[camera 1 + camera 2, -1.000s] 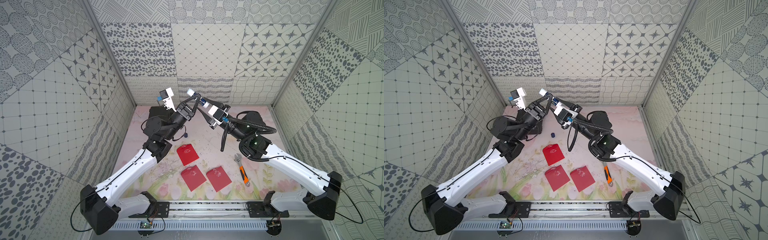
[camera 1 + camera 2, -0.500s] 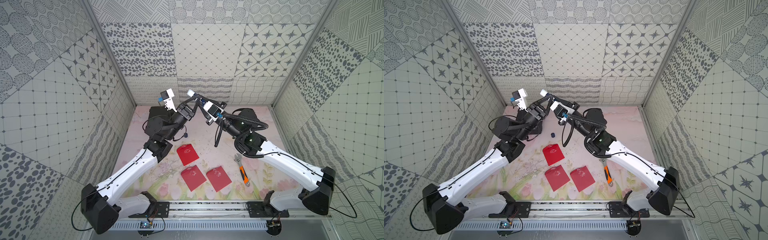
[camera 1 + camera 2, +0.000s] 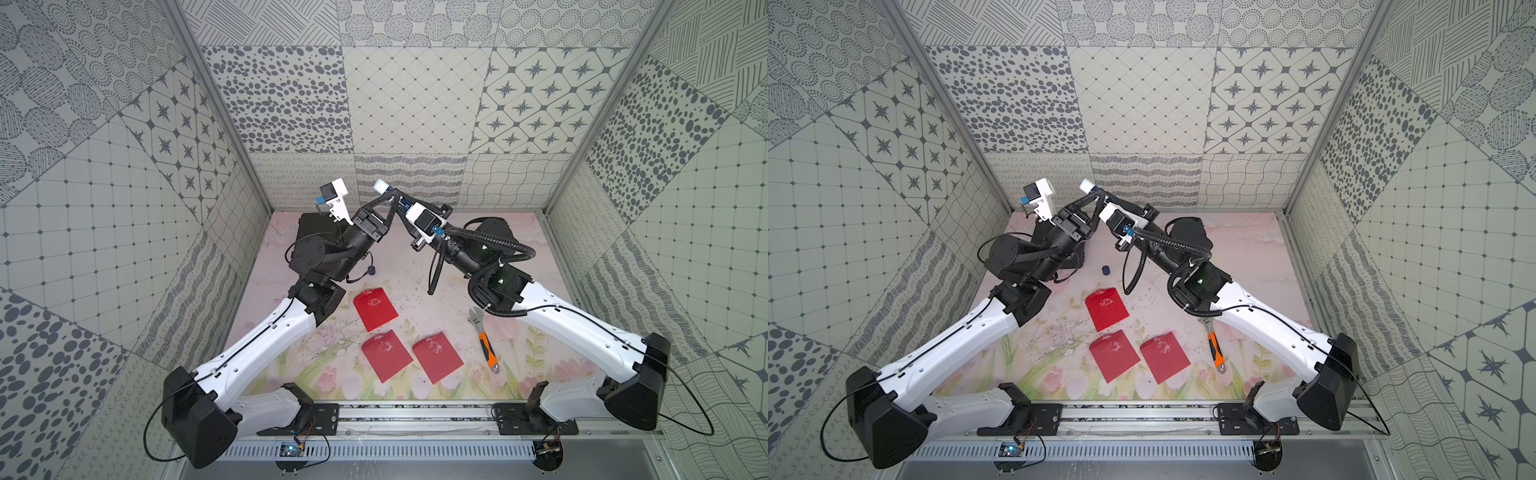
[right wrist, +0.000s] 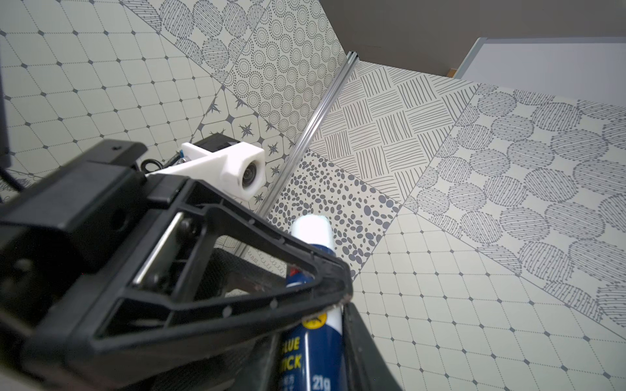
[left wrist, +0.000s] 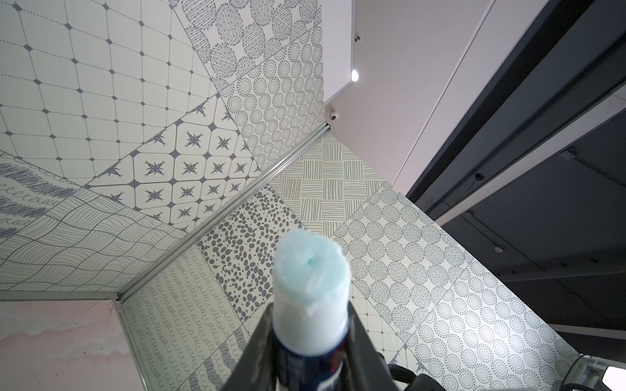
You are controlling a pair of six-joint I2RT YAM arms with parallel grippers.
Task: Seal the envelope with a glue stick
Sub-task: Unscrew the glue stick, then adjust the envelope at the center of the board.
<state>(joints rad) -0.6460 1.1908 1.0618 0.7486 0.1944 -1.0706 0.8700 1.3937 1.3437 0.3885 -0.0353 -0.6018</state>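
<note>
The glue stick [image 3: 381,186] is held up in the air near the back wall, uncapped, its pale blue glue end [image 5: 311,267] bare. My left gripper [image 5: 310,326] is shut on its upper body just below that end, seen in both top views [image 3: 1096,198]. My right gripper [image 4: 315,342] is shut on the lower, dark blue labelled part [image 4: 313,359], coming in from the right [image 3: 400,203]. A dark blue cap [image 3: 1106,270] lies on the table. Three red envelopes [image 3: 375,309] [image 3: 386,355] [image 3: 437,358] lie flat below the arms.
An orange-handled wrench [image 3: 484,340] lies to the right of the envelopes, partly under my right arm. A black block [image 3: 1059,249] sits at the back left behind my left arm. Patterned walls enclose the table on three sides.
My right arm has swung left to the raised glue stick and its jaws have shut on the stick's lower part. The left gripper has kept its hold, barely moving.
</note>
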